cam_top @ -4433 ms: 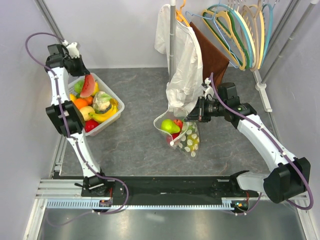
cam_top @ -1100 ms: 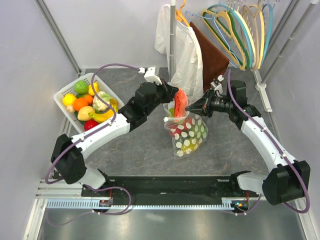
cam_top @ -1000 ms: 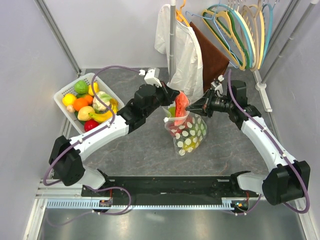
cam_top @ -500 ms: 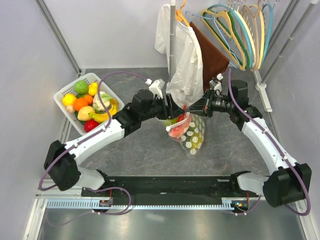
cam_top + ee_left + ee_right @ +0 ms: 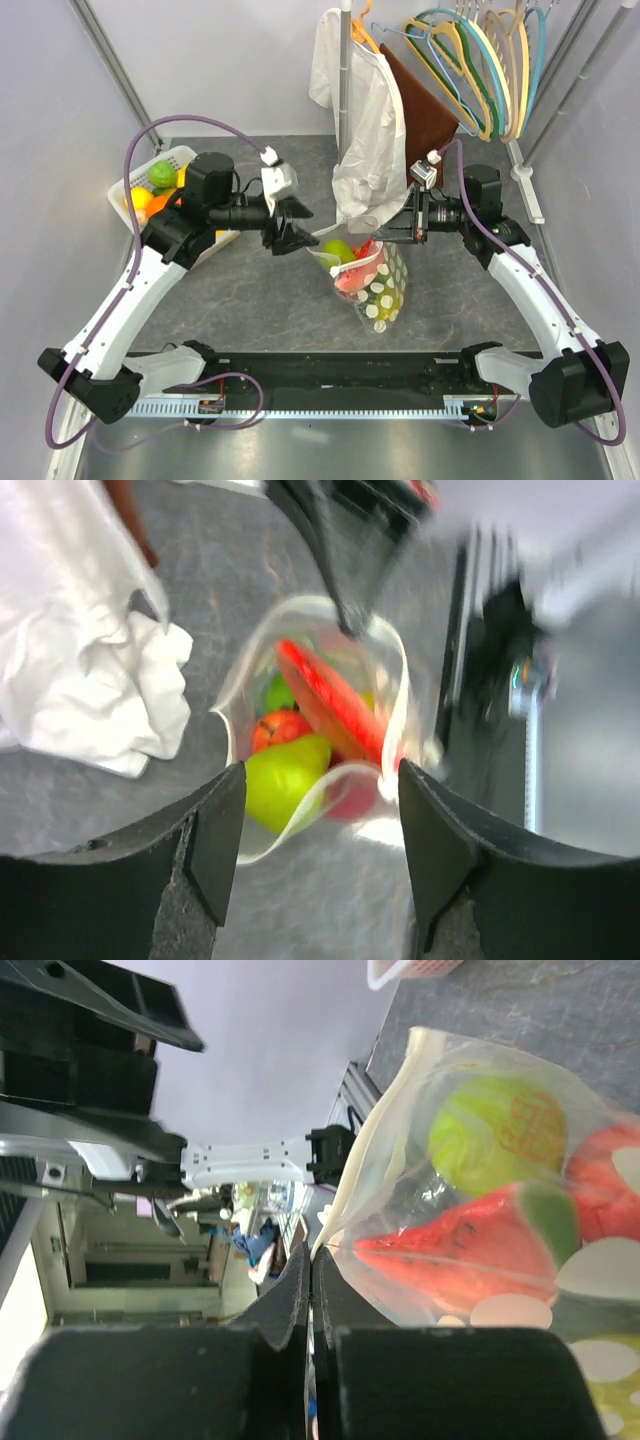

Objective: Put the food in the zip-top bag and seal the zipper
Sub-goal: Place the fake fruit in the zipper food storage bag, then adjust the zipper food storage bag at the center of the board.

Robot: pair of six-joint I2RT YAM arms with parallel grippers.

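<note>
The clear dotted zip-top bag hangs mouth-up at mid-table, with my right gripper shut on its right rim. Food sits inside: a red-pink slice, a green pear and a red apple. In the right wrist view the shut fingers pinch the bag's rim beside the slice and a green fruit. The zipper runs as a white band along the open mouth; a white slider tab shows at its front corner. My left gripper is open and empty, just left of the bag.
A white lattice basket with more toy fruit stands at the far left, partly behind the left arm. A white shirt, a brown cloth and coloured hangers hang on a rack behind the bag.
The left gripper let go of the red-pink slice into the bag, opened, and drew back to the left. The right gripper kept hold of the bag's rim.
</note>
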